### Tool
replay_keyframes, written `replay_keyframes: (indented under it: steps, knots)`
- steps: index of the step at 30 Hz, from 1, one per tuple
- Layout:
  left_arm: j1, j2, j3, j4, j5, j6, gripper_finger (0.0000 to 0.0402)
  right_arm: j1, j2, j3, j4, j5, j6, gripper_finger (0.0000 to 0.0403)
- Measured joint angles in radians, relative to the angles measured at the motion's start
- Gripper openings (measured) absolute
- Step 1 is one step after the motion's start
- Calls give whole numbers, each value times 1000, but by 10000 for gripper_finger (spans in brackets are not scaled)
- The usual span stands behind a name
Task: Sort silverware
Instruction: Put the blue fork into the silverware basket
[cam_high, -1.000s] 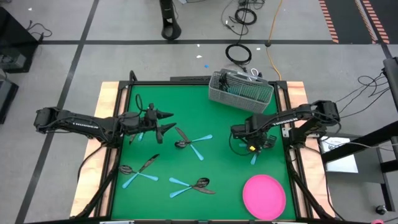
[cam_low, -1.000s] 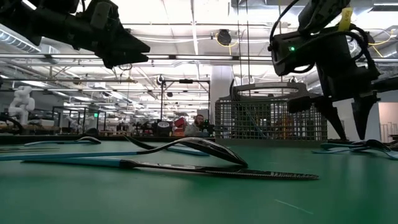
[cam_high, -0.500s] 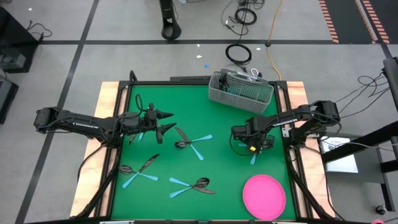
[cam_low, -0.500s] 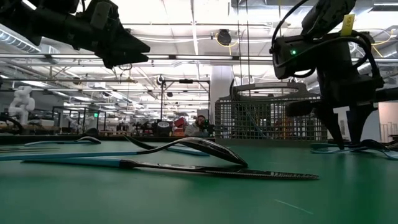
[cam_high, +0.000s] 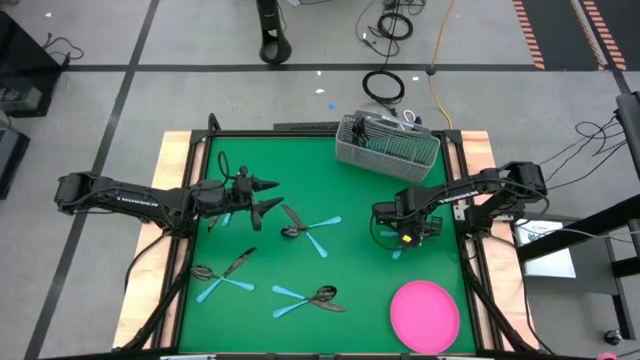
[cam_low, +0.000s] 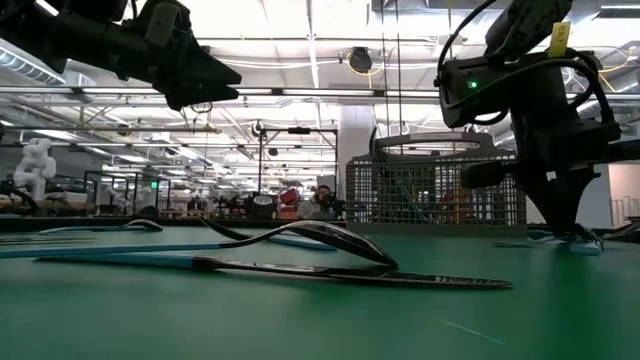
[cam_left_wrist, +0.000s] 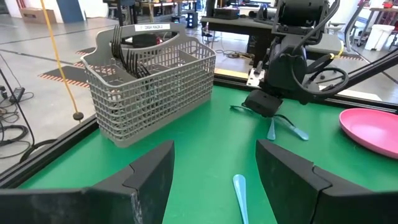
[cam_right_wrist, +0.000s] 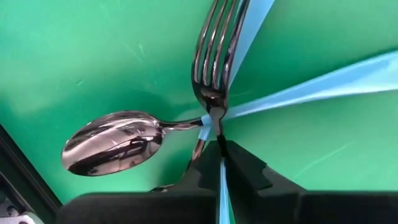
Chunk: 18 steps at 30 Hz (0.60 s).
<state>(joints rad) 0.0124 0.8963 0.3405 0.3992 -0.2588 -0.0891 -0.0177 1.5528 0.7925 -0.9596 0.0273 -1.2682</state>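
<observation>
So our right gripper (cam_right_wrist: 221, 163) just went from fingers apart to fingers pinched together, down on the little pile of silverware on the green worktop (cam_high: 340, 180) just in front of the grey mesh caddy (cam_high: 388, 145). In the right wrist view they look clamped on a light blue handle (cam_right_wrist: 221, 183) that runs straight back between them. Looks like that's the fork (cam_right_wrist: 219, 56), whose dark tines stick out just ahead of the fingertips, but we can't say for sure which piece it belongs to. A spoon (cam_right_wrist: 115, 142) lies crossed at the neck right beside the tips, touching the pile, so it may drag along when we lift. We'd say the grab may be made, but we can't be sure yet.

Our left gripper (cam_left_wrist: 214, 168) hangs above the worktop on the far side from all this, fingers wide apart and empty, with another blue handle (cam_left_wrist: 240, 196) lying on the worktop between and below them. More spoons and knives sit scattered mid-worktop, well apart from both grippers.
</observation>
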Motion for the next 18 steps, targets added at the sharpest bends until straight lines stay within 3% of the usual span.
replay_keyframes:
  steps: [12,18]
  knots:
    - [0,0,0,2,0,0,228,0,-4,89,-41,78,0,1]
    - [0,0,0,2,0,0,228,-1,-4,267,-93,-30,55,0]
